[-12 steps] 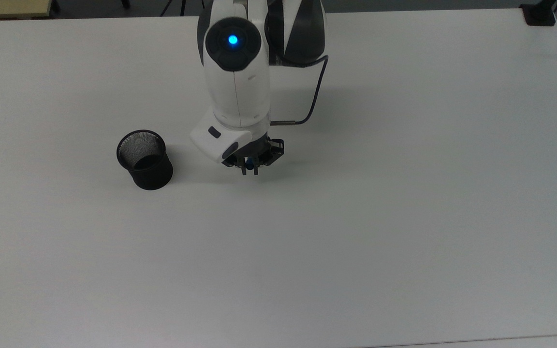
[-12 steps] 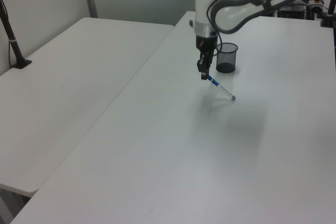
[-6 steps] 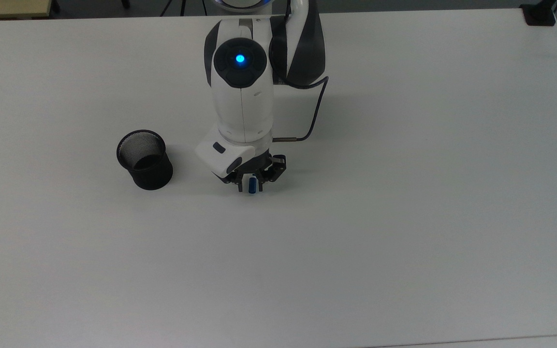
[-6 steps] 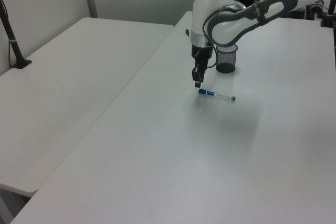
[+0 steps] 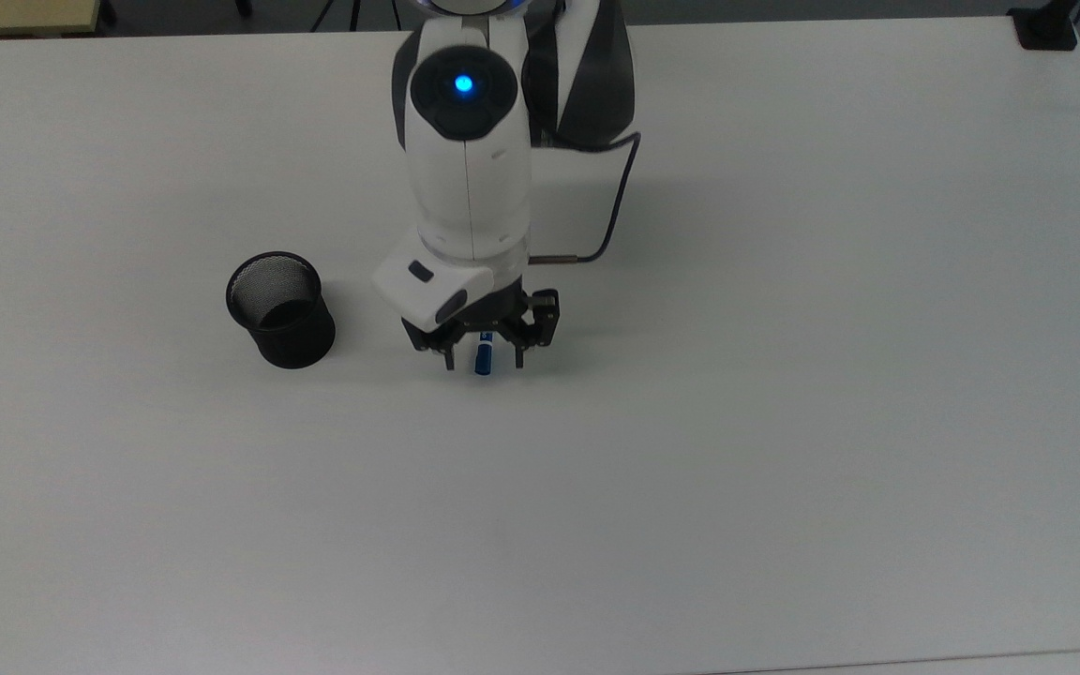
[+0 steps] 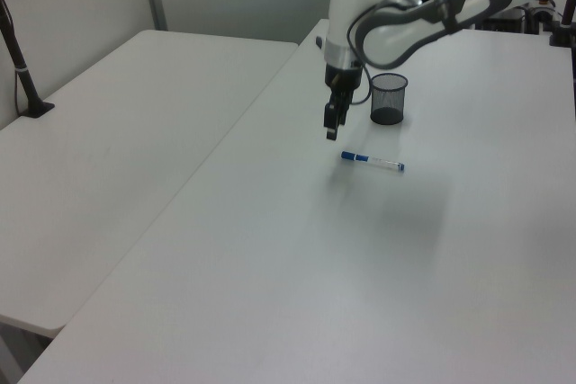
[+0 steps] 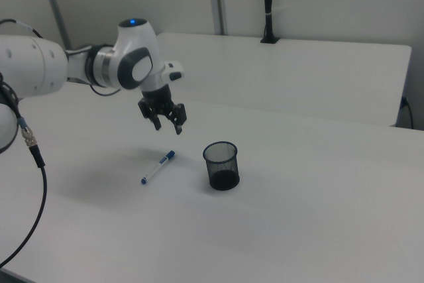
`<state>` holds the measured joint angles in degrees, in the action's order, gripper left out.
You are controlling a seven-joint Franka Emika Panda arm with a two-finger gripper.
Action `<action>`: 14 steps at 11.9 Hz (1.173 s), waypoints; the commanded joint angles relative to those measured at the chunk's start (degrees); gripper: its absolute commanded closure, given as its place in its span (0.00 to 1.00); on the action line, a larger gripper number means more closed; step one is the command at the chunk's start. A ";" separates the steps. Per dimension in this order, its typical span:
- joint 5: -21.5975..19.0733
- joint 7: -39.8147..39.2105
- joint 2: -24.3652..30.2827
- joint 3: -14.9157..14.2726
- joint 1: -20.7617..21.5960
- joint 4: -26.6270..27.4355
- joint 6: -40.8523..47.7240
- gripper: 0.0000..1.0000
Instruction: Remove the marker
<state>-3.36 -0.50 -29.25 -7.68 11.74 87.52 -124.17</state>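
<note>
One second ago the slim white marker with the blue cap [image 6: 372, 162] hung slanted from the black two-finger pincer [image 6: 331, 127], with its lower end on the white surface [image 6: 270, 249]. Half a second ago it lay flat already, and the pincer was low above its capped end. Now the pincer has gone higher and its fingers stand apart, holding nothing; in the right view the two fingers [image 7: 157, 121] are clearly spread, and the pincer [image 7: 167, 120] hangs in the air above the marker [image 7: 157, 167].

The marker lies flat on the surface, free of the pincer. In the left view its blue cap points to the left view's left, under the pincer. In the top view, the blue end of the marker [image 5: 483, 359] shows between the fingers of the pincer [image 5: 484, 354].

The black mesh cup [image 5: 279, 309] stands upright on the surface, to the top view's left of the marker and apart from it; in the right view the cup [image 7: 222, 165] is near the marker's capped end but does not touch it. Between the marker and the cup the surface [image 5: 784, 422] is bare. A dark cable [image 5: 613, 211] runs along the white arm [image 5: 470, 178]
</note>
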 commanded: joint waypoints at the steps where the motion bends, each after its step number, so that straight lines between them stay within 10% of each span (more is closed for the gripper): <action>1: 1.77 0.94 11.02 -0.50 -1.80 2.30 13.38 0.00; 7: 3.97 0.41 25.37 1.17 -6.82 6.34 29.60 0.00; 14: 4.85 -0.55 26.35 0.47 -7.26 5.56 32.15 0.00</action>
<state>0.65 -0.60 -3.97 -7.35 4.59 92.44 -93.08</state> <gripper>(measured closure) 0.000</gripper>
